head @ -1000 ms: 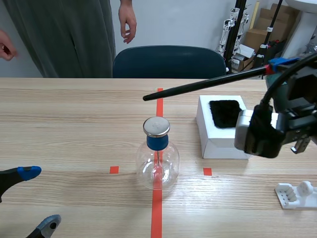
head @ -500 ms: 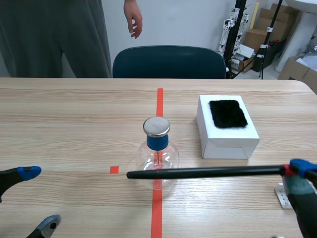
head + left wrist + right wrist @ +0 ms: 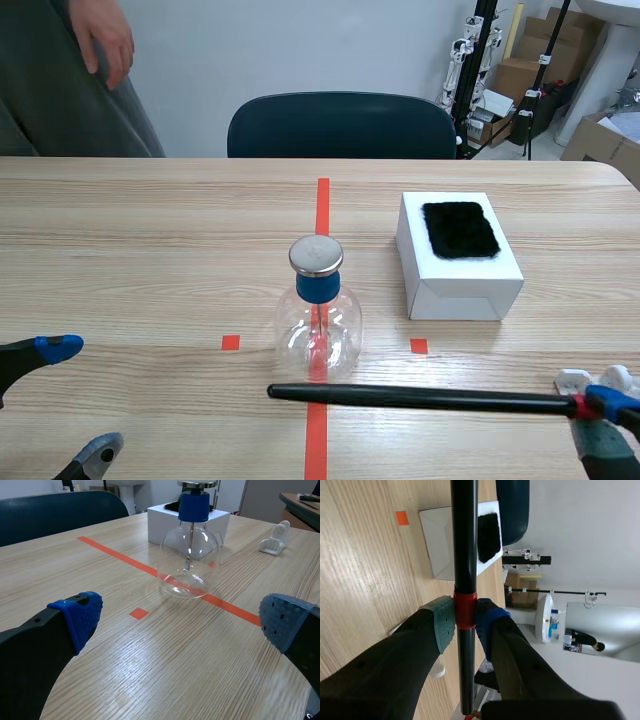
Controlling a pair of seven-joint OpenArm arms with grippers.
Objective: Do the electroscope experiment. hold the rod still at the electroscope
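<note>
The electroscope [image 3: 318, 318] is a clear glass flask with a blue stopper and a metal cap [image 3: 316, 255], standing upright on the red tape line. A long black rod [image 3: 420, 398] is held level, well above the table, on the near side of the flask. Its tip ends just left of the tape line. My right gripper [image 3: 603, 420] is shut on the rod [image 3: 465, 555] at its red band, at the table's near right. My left gripper [image 3: 180, 625] stands open at the near left, with the electroscope [image 3: 189, 555] ahead of it.
A white box [image 3: 458, 270] topped with a black fur pad [image 3: 459, 229] stands right of the flask. A small white stand [image 3: 600, 380] lies by the right gripper. A person [image 3: 80, 80] stands at the far left beside a dark blue chair [image 3: 340, 125].
The rod has swung down from high above the flask to its near side, still well above the table, with the right gripper dropping to the near right corner. The person has stepped to the left.
</note>
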